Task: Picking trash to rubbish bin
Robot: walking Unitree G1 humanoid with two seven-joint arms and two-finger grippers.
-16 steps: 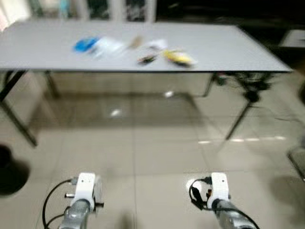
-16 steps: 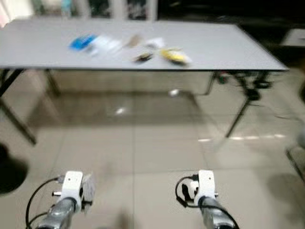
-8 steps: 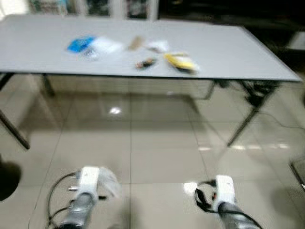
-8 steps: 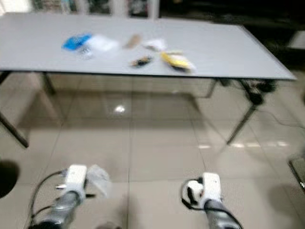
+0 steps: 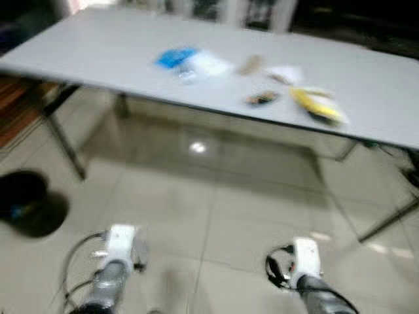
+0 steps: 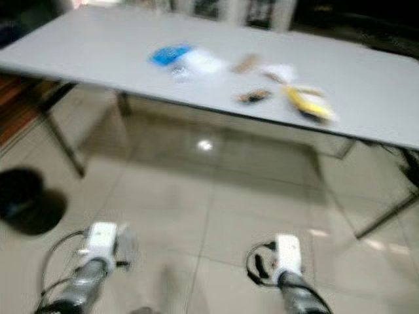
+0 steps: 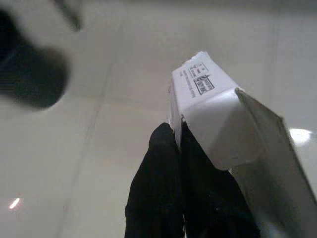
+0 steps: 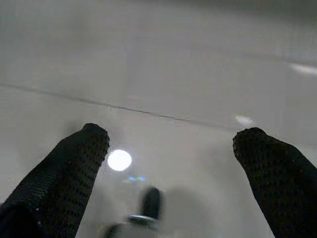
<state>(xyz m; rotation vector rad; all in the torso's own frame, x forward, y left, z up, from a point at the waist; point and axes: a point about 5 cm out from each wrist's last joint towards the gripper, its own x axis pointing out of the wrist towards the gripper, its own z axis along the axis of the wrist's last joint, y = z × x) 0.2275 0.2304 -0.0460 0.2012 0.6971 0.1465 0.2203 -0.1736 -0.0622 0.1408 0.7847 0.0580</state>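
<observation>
Left hand point(image 7: 178, 144) pinches white carton point(image 7: 208, 119); right hand point(image 8: 171, 144) spread, low.

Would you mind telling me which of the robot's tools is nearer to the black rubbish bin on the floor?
Left. The left tool, shut on a white carton, hangs nearer the black rubbish bin on the robot's left side. The right tool, open, hangs farther off on the other side.

- Head eyes look forward and down, sharing the table point(image 5: 366, 85) and floor point(image 5: 216, 209), both blurred.
- Wrist cameras sit close, looking along their fingers at tiles.
</observation>
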